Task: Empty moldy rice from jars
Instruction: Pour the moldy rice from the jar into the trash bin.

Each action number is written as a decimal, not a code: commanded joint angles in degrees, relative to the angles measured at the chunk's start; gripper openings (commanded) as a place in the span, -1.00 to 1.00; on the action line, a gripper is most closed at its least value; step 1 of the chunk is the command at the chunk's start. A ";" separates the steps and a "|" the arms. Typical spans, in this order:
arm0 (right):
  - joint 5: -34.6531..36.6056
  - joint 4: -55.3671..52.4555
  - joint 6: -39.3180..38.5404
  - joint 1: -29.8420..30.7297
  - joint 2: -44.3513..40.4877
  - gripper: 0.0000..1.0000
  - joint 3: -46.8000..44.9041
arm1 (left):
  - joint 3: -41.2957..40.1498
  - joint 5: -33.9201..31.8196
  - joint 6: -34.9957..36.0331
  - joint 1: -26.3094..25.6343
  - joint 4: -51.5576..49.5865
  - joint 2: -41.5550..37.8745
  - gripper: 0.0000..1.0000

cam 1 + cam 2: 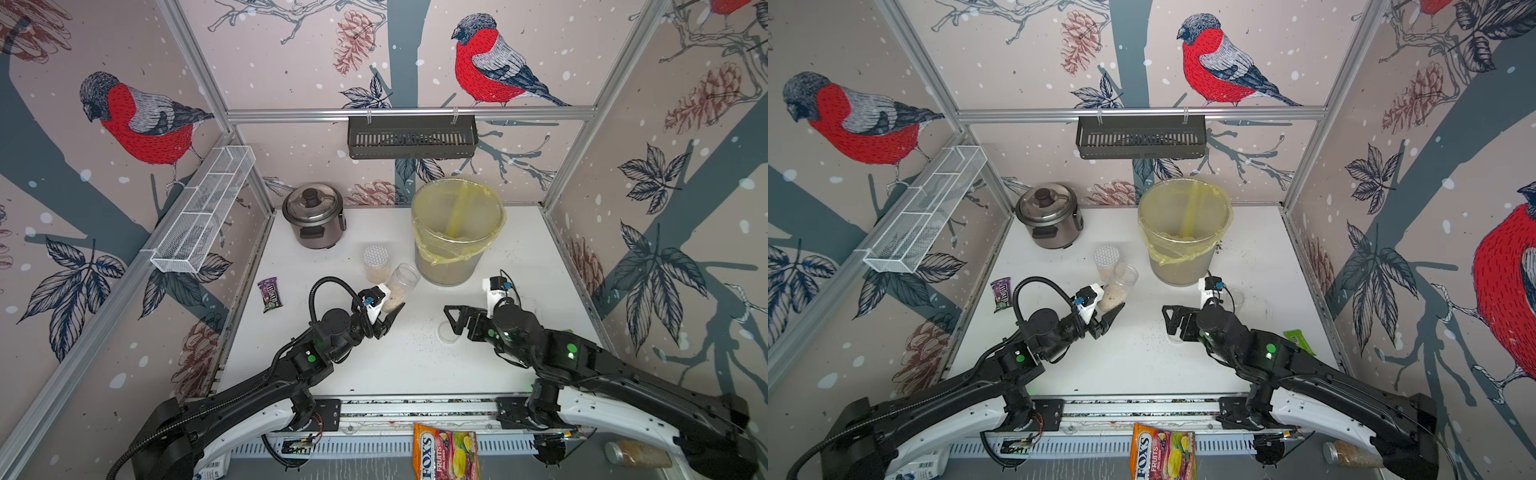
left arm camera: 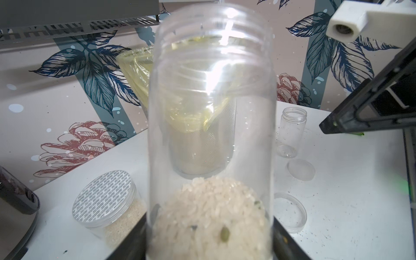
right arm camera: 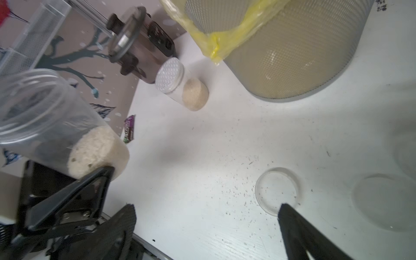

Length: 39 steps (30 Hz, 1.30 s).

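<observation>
My left gripper [image 1: 388,311] is shut on a narrow clear jar [image 1: 400,286] with no lid, tilted with its mouth toward the bin [image 1: 457,232]. Moldy rice [image 2: 211,216] with a few dark specks fills the jar's [image 2: 211,101] bottom, between the fingers. A wider jar [image 1: 376,264] with a silver dotted lid stands just behind and holds pale rice [image 3: 194,94]. A third, empty open jar [image 2: 292,130] stands near the bin. My right gripper [image 1: 453,322] hangs open over the table beside a clear lid [image 3: 278,191]; nothing is between its fingers [image 3: 126,216].
The translucent bin with a yellow bag [image 1: 1183,224] stands at the back, a rice cooker [image 1: 313,216] to its left. A second clear lid [image 2: 300,168] lies by the empty jar. A candy packet [image 1: 270,295] lies at left, a green packet [image 1: 1298,340] at right.
</observation>
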 commanded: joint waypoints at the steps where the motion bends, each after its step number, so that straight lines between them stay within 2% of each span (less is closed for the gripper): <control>1: 0.26 8.58 0.77 0.70 -2.79 1.00 -0.08 | 1.74 2.88 0.75 0.09 2.77 1.26 -1.00; 4: 0.08 10.43 -1.74 2.45 0.15 0.99 3.10 | 2.51 4.22 0.84 0.09 3.29 2.10 -1.00; 11: 1.50 10.63 -8.21 3.36 13.26 1.00 13.60 | 2.67 5.12 0.27 -0.14 3.53 1.67 -1.00; 17: -2.48 14.06 -9.08 3.39 19.18 0.99 16.07 | 2.60 5.38 0.31 -0.11 3.17 1.19 -1.00; 30: -5.37 16.86 -10.13 2.97 26.83 0.85 20.03 | 2.08 5.55 0.31 -0.25 3.09 0.14 -1.00; 39: -8.17 20.96 -9.02 0.69 28.03 0.60 18.91 | 1.99 5.91 0.27 -0.46 3.82 0.85 -1.00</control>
